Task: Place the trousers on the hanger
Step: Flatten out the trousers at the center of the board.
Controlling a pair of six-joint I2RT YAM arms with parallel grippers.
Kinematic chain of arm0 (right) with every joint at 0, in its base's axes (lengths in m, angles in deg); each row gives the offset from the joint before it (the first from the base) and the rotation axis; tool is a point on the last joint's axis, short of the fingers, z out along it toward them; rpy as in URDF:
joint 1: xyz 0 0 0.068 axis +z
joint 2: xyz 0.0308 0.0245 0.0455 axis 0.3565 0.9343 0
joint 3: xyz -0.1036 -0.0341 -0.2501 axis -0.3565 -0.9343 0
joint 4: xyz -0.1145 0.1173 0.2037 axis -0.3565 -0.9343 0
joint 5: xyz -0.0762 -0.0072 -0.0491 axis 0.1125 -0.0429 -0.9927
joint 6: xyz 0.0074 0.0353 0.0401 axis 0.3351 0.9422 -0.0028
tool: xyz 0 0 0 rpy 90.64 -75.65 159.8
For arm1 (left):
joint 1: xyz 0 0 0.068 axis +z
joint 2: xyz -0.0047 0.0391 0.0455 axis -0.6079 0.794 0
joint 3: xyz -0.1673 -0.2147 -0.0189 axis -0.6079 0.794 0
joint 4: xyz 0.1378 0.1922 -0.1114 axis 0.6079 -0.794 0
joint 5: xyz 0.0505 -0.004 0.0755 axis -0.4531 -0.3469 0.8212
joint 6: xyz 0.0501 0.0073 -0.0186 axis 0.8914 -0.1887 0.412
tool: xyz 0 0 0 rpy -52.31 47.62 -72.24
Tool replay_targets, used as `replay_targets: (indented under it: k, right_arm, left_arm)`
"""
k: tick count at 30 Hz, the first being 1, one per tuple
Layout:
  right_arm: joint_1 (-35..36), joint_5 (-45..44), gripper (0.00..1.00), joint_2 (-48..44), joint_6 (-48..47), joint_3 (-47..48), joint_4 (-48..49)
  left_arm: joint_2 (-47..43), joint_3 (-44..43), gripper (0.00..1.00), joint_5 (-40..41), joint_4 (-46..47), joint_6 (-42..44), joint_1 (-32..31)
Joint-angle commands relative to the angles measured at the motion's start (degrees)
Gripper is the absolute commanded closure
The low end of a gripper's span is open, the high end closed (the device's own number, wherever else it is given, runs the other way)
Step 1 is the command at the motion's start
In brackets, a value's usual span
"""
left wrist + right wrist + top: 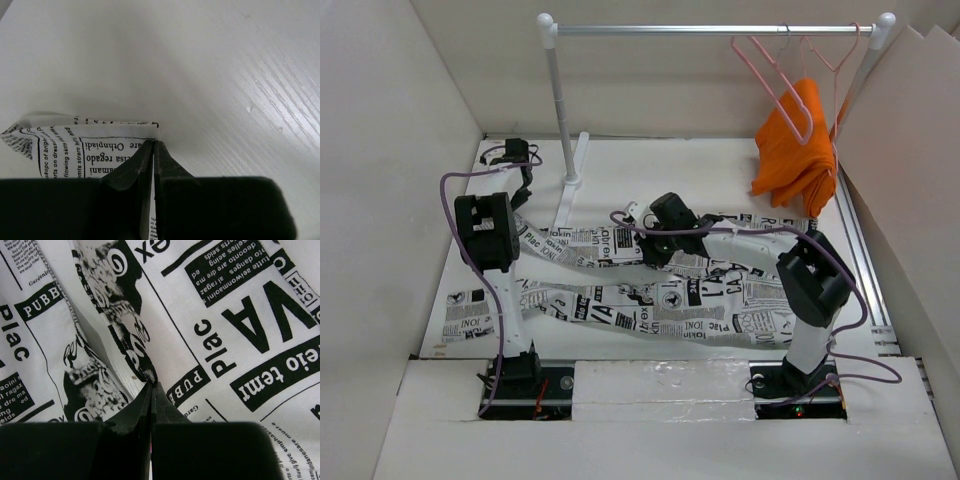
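The trousers [650, 300] lie flat across the table, white with black newspaper print, both legs reaching left. My left gripper [525, 192] is at the far left end of the upper leg. In the left wrist view it [153, 142] is shut, with the hem of the trousers [100, 145] between its jaws. My right gripper [647, 250] is at the middle of the garment. In the right wrist view it [152, 385] is shut on a raised fold of the trousers [240, 315]. The pale pink hanger [775, 85] hangs from the rail at the back right.
A white clothes rail [710, 30] spans the back, its left post [558, 110] standing on the table. A coral hanger [835, 60] and an orange cloth [798, 145] hang beside the pink one. White walls close in both sides.
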Motion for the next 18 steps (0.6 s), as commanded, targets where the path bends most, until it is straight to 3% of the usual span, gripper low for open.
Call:
replay_targets:
  k: [1, 6, 13, 18]
  right_arm:
    - [-1.4, 1.7, 1.0, -1.7, 0.5, -0.8, 1.7]
    - [-3.1, 2.8, 1.0, -1.9, 0.5, 0.4, 1.8]
    - [-4.2, 4.1, 1.0, -2.7, 0.8, 3.4, 1.4]
    - [-3.6, 5.6, 1.0, -5.1, -0.6, 2.0, -0.7]
  left_arm:
    - [0.3, 1.4, 1.0, 0.5, -2.2, -1.2, 1.0]
    - [-1.9, -0.7, 1.0, -1.0, -1.7, 0.2, 1.5]
    - [-9.0, -14.3, 1.0, -5.1, -5.0, -2.2, 1.5]
    - [-17.7, -9.1, 1.0, -5.0, -2.9, -6.9, 3.6]
